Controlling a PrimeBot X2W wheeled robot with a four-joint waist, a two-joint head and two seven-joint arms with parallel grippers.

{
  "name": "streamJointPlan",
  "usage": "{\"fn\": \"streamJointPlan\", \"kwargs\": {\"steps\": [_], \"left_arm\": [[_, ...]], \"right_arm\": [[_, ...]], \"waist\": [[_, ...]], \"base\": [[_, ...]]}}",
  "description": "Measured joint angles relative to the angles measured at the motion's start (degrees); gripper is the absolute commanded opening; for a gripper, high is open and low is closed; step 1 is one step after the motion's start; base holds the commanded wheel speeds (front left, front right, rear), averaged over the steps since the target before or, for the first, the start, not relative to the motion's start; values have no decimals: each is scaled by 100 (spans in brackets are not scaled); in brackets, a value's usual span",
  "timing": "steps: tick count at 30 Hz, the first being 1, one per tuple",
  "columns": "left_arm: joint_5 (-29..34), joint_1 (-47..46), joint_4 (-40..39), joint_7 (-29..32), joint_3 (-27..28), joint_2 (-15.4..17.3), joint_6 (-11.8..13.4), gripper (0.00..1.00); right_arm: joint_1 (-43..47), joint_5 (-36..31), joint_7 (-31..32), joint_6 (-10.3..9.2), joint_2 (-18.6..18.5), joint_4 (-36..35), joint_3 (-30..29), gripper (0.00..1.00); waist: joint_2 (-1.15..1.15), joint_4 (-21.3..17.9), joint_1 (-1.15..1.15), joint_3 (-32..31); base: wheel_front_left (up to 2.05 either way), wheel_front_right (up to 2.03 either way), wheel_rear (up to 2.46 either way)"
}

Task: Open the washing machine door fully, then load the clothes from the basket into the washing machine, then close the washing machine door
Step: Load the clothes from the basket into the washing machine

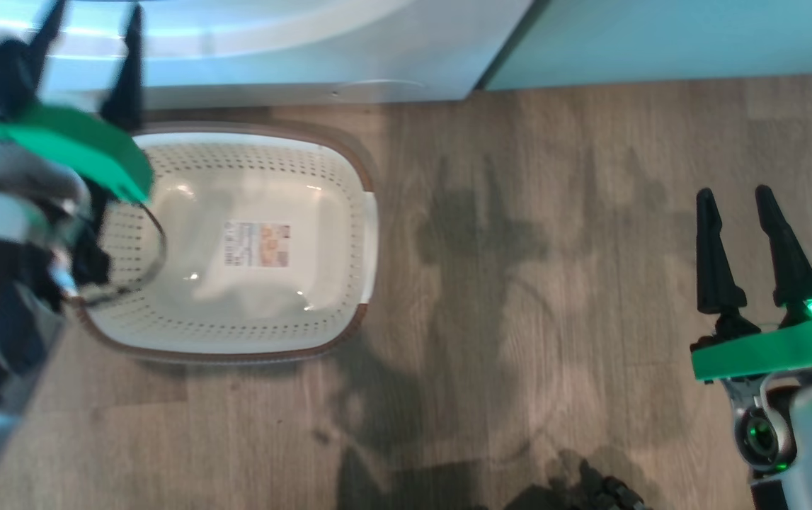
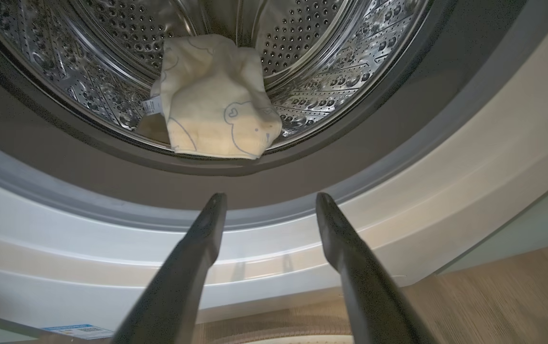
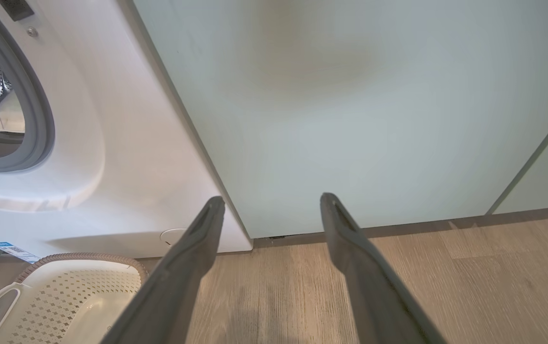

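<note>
Inside the washer's (image 2: 264, 248) steel drum (image 2: 350, 52), the clothes (image 2: 214, 100) lie bunched near the front lip. The left gripper (image 2: 270, 197) hangs just outside the opening, fingers spread, holding nothing. The basket (image 1: 352, 184) sits on the wood floor (image 1: 554, 319) before the washer, its bottom label showing. The right gripper (image 3: 272, 198) hovers over the floor facing a green cabinet (image 3: 350, 95), fingers apart, empty.

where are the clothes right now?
Left wrist view: the clothes lie inside the steel drum, at its front lip just above the grey ring, left of centre.
</note>
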Motion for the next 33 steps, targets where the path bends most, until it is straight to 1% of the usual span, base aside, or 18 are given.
{"fn": "streamJointPlan", "kwargs": {"steps": [7, 8, 9, 14, 16, 24, 33], "left_arm": [[-87, -924, 370, 692, 99, 469, -307, 100], [-141, -1070, 449, 798, 113, 522, -367, 100], [-158, -1391, 644, 1007, 107, 652, -475, 100], [-187, -2218, 1154, 1496, 79, 839, -689, 100], [-170, -2490, 1377, 1681, 38, 891, -769, 100], [43, -3418, 2195, 2263, -188, 1055, -944, 100], [182, -4110, 2959, 2658, -397, 1007, -942, 100]], "right_arm": [[-183, 372, -16, 0, 12, -22, 187, 100], [-205, 415, -16, 0, 12, -33, 213, 100], [-265, 505, -16, 0, 12, -44, 278, 100], [-393, 738, -16, 0, 20, -62, 393, 100], [-419, 813, -16, 0, 20, -62, 447, 100], [-558, 1057, -16, 0, 26, -62, 622, 100], [-619, 1156, -16, 0, 27, -55, 710, 100]], "waist": [[0, -357, 0, 266], [0, -406, 0, 309], [0, -506, 0, 398], [0, -752, 0, 616], [0, -846, 0, 686], [0, -1179, -1, 934], [0, -1321, 0, 1094]], "base": [[0, 0, 0], [0, 0, 0], [0, 0, 0], [0, 0, 0], [0, 0, 0], [0, 0, 0], [0, 0, 0]]}}
